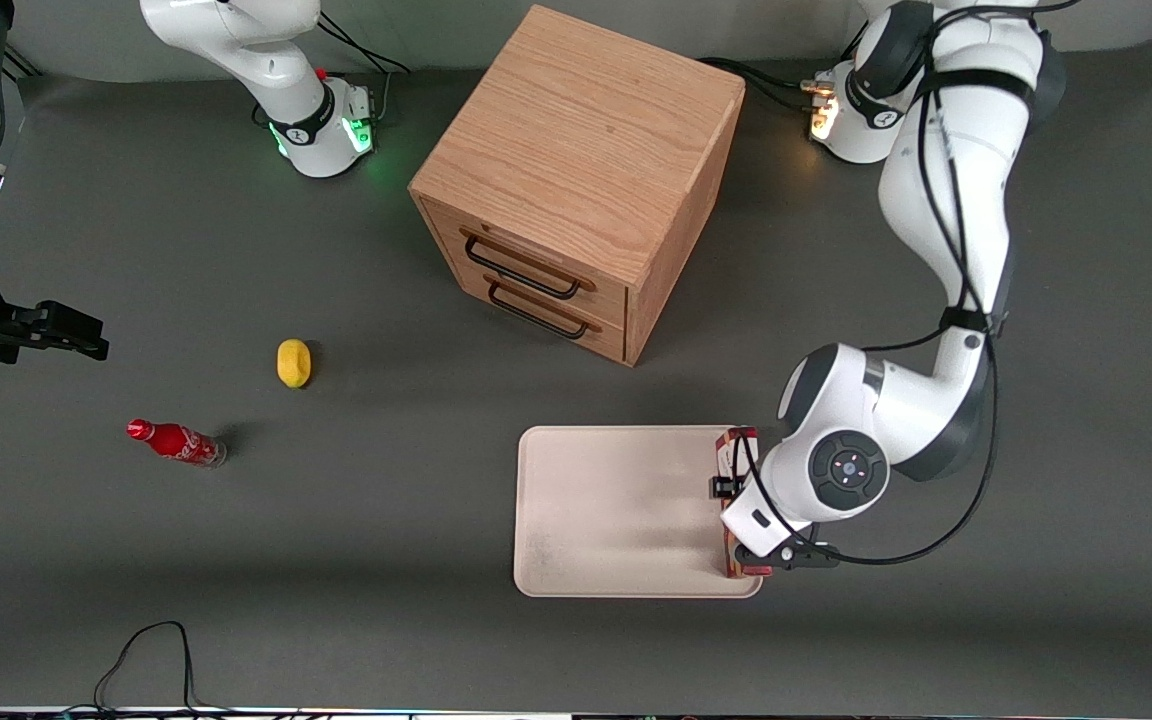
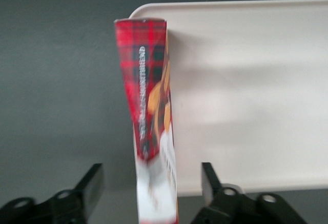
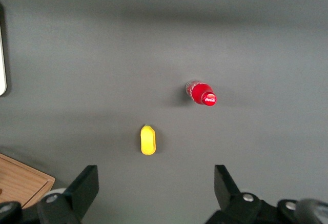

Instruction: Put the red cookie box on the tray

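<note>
Currently the gripper (image 2: 151, 183) is spread, its 2 fingers (image 2: 92, 183) apart from the red cookie box (image 2: 151, 106) between them. Box stands on edge along the tray (image 1: 616, 510) rim at the working arm's end.

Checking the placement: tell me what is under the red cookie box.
The red cookie box stands on edge on the cream tray, along its rim at the working arm's end. The claw straddles it, fingers open. The wrist hides the box's middle in the front view.
</note>
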{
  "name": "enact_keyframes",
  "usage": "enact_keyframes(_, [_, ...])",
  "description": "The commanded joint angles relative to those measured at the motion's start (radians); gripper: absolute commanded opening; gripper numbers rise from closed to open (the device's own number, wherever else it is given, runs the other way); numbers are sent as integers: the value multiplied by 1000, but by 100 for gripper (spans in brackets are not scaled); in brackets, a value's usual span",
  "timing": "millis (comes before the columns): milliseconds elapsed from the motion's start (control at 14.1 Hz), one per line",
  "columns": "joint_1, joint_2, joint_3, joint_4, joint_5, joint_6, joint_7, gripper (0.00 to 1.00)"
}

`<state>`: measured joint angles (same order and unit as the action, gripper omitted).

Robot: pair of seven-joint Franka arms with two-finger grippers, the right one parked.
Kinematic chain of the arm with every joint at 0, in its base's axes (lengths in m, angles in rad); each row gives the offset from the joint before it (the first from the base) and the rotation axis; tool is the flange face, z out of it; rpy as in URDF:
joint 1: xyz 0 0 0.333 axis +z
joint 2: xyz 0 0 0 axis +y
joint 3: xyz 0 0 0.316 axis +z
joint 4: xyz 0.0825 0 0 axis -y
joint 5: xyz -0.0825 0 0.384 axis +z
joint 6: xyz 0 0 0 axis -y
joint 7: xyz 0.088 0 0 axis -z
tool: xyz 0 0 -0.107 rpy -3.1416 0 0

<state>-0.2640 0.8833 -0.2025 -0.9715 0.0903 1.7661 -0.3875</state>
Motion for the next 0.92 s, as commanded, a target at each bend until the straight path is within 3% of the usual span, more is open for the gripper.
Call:
enact_keyframes(0, [0,-189,11,-27,0,-184,4,100])
enact_keyframes(284, [11,-403,15,-33,2,-402,13,100])
enact_keyframes(497, [58,-498,18,-65,16,-451,22,100])
enact_keyframes(853, [242,-629,15,-220,13,-430,240,100])
